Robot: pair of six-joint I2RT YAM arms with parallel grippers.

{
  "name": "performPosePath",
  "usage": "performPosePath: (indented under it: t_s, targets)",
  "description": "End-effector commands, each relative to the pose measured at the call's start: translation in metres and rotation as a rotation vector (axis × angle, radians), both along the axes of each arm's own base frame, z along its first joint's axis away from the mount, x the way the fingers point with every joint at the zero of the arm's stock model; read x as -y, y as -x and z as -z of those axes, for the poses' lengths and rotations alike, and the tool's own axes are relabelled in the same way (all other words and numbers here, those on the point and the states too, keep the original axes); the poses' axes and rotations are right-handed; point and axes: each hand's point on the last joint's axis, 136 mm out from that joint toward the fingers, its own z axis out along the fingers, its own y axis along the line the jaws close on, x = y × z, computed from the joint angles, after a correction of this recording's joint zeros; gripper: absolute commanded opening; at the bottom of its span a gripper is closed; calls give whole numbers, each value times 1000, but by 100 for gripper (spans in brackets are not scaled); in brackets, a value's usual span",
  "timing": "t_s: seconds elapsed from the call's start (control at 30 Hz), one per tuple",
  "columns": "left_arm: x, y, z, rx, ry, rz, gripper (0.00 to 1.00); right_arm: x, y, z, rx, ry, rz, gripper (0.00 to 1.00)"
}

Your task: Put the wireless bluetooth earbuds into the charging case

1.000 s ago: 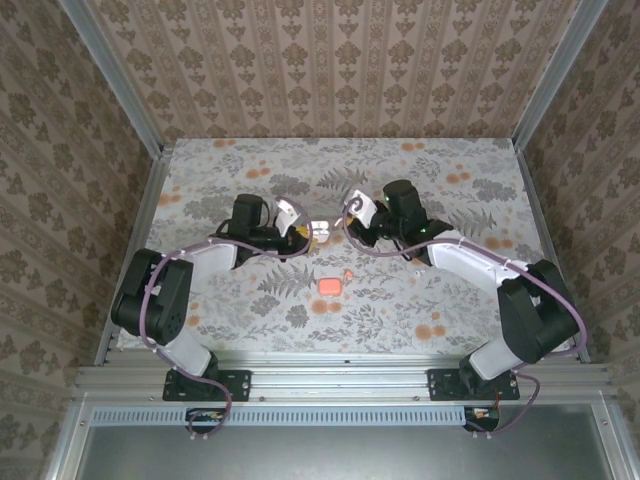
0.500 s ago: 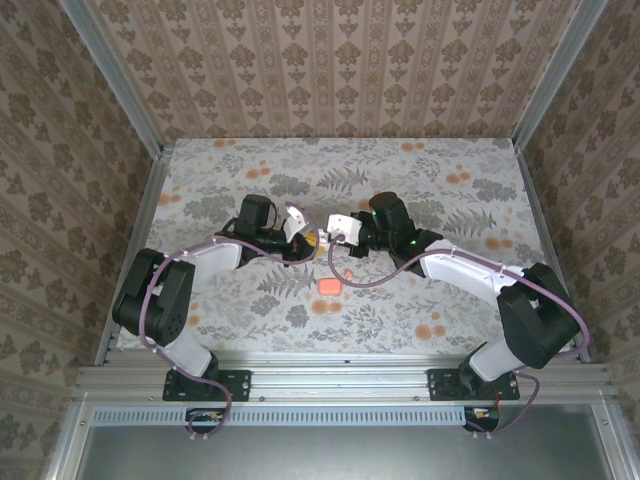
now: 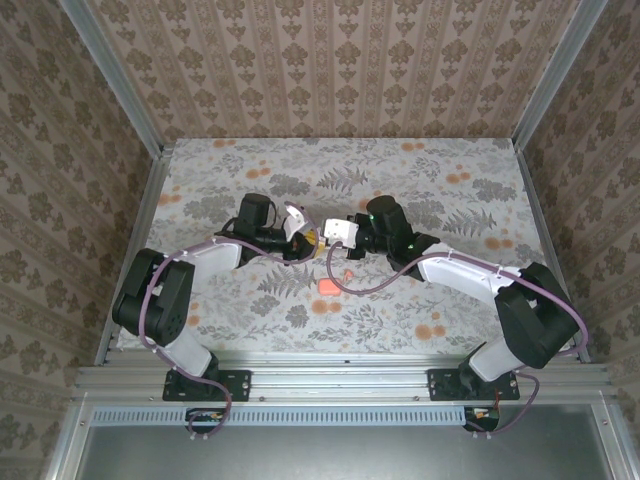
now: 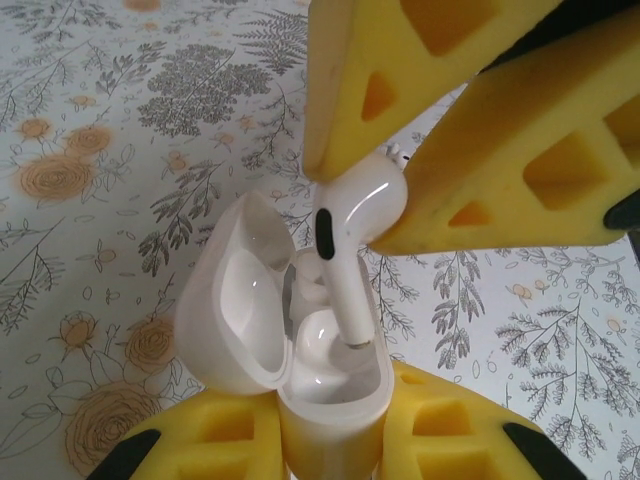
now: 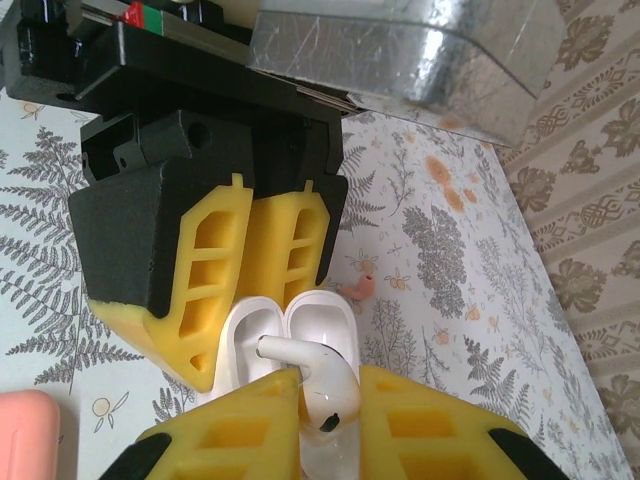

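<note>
My left gripper (image 4: 330, 428) is shut on the base of a white charging case (image 4: 325, 385), whose lid (image 4: 235, 300) hangs open to the left. My right gripper (image 5: 331, 400) is shut on the head of a white earbud (image 5: 327, 388). In the left wrist view that earbud (image 4: 350, 215) points stem down, its tip inside the case's mouth. From above, both grippers meet at the table's middle, left gripper (image 3: 303, 236) beside right gripper (image 3: 333, 232). A coral-pink earbud (image 5: 361, 289) lies loose on the table on my side of the white case (image 5: 322, 318).
A coral-pink case (image 3: 330, 286) lies shut on the floral table (image 3: 450, 300), just in front of the grippers, with the loose coral earbud (image 3: 347, 271) beside it. Metal rails and patterned walls close in the table's left, right and back.
My right gripper has moved left with the white earbud, from apart from the left gripper to right above the open case. The left arm has barely moved.
</note>
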Motion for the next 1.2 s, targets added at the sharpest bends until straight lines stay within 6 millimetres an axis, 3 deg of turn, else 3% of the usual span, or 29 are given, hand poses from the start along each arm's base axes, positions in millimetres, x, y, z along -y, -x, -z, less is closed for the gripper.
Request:
performPosePath:
  t_s: [0.0, 0.63, 0.97, 1.17]
  targets:
    - [7, 2, -29, 50, 70, 39, 8, -4, -1, 5, 6, -9, -9, 18]
    - [16, 8, -41, 76, 86, 62, 8, -11, 19, 27, 20, 80, -104, 19]
    - [15, 6, -35, 83, 67, 42, 8, -7, 30, 15, 27, 40, -116, 41]
    - [13, 4, -33, 96, 61, 25, 8, -2, 41, 4, 12, 13, -120, 43]
